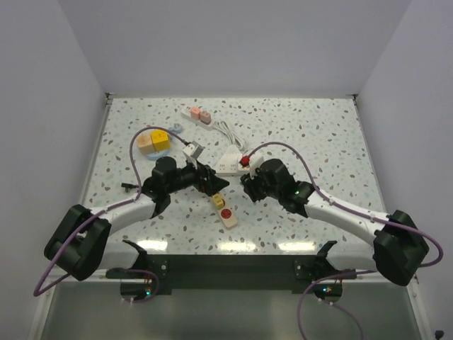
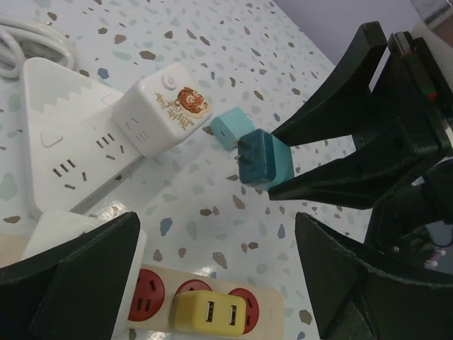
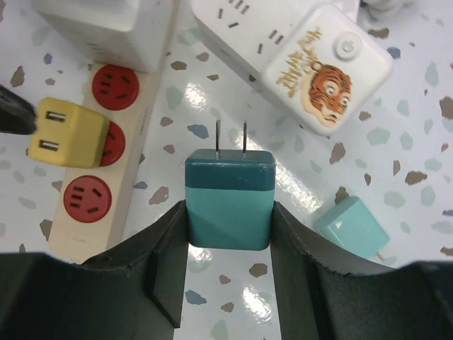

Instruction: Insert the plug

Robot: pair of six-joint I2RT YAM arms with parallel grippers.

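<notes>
A two-tone teal plug (image 3: 229,202) is clamped between the fingers of my right gripper (image 3: 229,210), its two prongs pointing forward, held well above the table. The left wrist view shows the same plug (image 2: 263,161) in those black fingers (image 2: 333,134). A beige power strip (image 3: 131,152) with red sockets lies to its left, and a yellow USB adapter (image 3: 67,134) sits in the middle socket. My left gripper (image 2: 216,234) hangs open over that strip (image 2: 269,304), holding nothing. In the top view the two grippers (image 1: 212,183) (image 1: 249,185) face each other near the strip (image 1: 225,212).
A white power strip (image 2: 64,149) carries a white cube with a tiger print (image 3: 325,67). A small light-teal cube (image 3: 352,225) lies on the table to the plug's right. A white block (image 3: 99,21) sits at the beige strip's far end. Further back are yellow and peach cubes (image 1: 154,142) and a pink-socket strip (image 1: 198,115).
</notes>
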